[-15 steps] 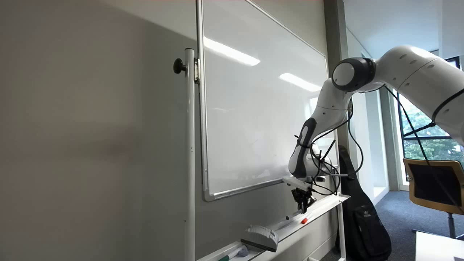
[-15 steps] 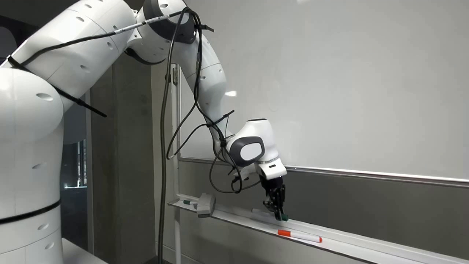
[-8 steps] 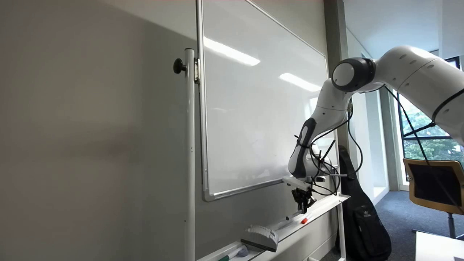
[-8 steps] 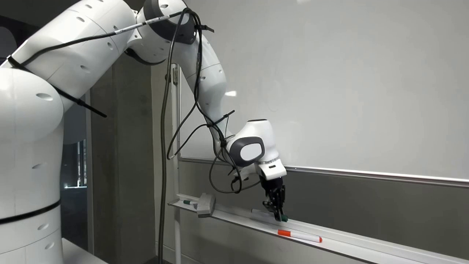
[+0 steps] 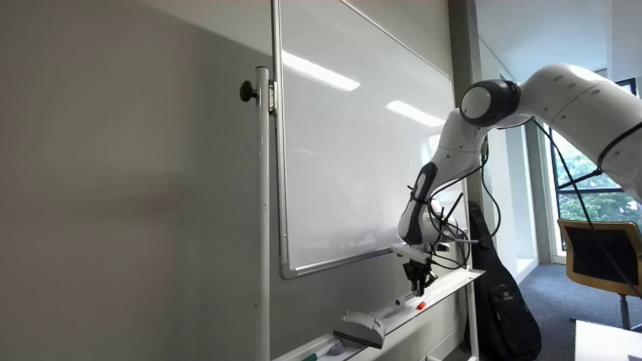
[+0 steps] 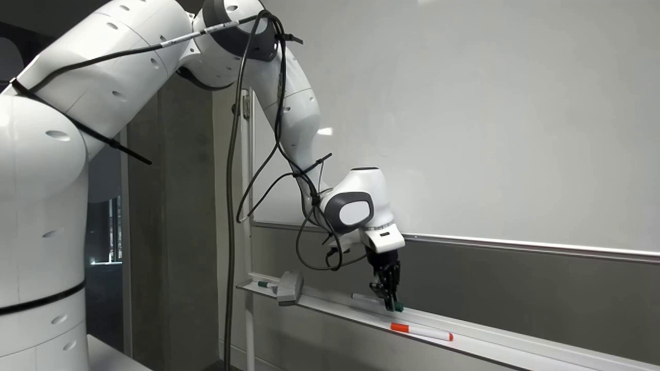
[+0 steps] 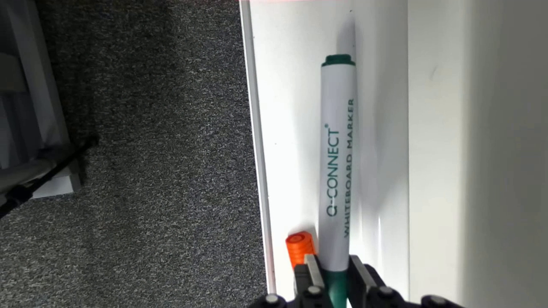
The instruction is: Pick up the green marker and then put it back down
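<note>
Starting from the left end of the tray (image 6: 495,346) in an exterior view, you have a green-ended pen (image 6: 267,285), then the eraser (image 6: 290,288); your tool (image 6: 394,308) clamps the green marker (image 7: 336,162) at its cap end, near the back edge; the orange marker (image 6: 423,331) lies toward the front.

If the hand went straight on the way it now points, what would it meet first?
Probably the tray beneath the hand and its gripped green marker; depth is unclear, and the orange marker close alongside might be clipped.
</note>
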Controlling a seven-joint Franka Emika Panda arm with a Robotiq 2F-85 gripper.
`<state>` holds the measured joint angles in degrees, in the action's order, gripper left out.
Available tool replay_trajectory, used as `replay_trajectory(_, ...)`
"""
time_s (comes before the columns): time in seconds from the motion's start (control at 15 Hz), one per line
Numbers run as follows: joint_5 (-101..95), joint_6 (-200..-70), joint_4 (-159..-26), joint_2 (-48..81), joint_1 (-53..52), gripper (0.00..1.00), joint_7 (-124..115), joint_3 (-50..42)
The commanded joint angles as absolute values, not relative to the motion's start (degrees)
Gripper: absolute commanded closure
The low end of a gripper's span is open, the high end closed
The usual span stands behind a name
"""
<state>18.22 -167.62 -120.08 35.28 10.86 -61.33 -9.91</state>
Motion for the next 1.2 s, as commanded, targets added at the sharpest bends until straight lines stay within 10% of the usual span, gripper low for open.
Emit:
replay_trajectory(0.0,19.9,-162.8,-117.2,40.7,14.7,0.95,-53.4,-5.7)
replay_trajectory(1.13,27.1,-171.5,-127.7,31.3,16.4,0.95,-43.7,-3.3)
